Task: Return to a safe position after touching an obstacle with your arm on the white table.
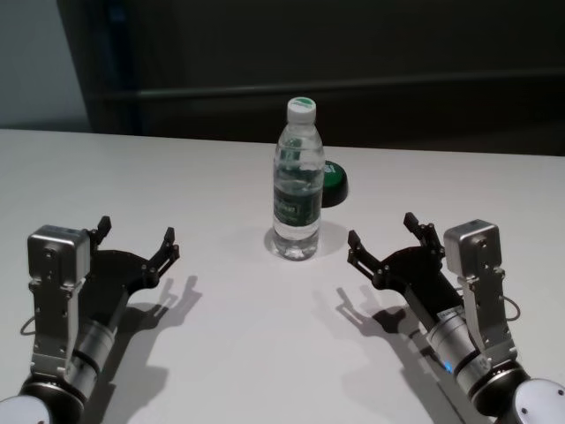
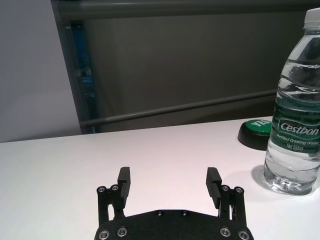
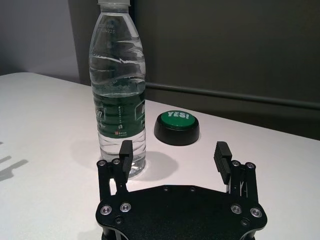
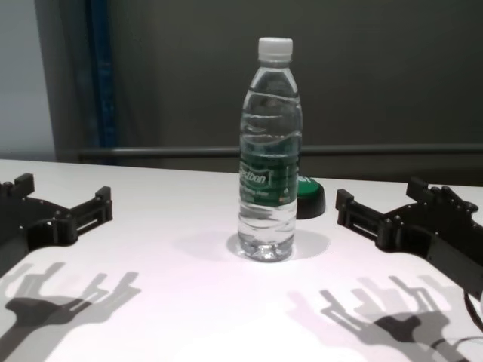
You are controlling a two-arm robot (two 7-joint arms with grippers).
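- The white desk [image 1: 177, 177] spreads wide before me; its far edge runs along a dark wall with a horizontal rail. Bare surface lies on both sides of the middle, and my arms' shadows fall on it near me.
- The bottle [image 1: 297, 181] stands upright at the desk's middle, farther out than both my grippers and between them. Open surface separates it from each one.
- It is tall and clear, with a white screw cap, a dark green "Cestbon" label around its waist and water inside.
- My left gripper [image 1: 137, 241] hovers over the near left part of the desk. Its fingers are spread wide, hold nothing and touch nothing. It is well apart from the bottle.
- My right gripper [image 1: 384, 237] hovers over the near right part, also spread wide and empty. It sits nearer the bottle than the left one, yet a clear gap remains in the head view.
- A low black button [image 3: 176, 127] with a green top reading "YES!" sits just behind the bottle, to its right, near the far edge.
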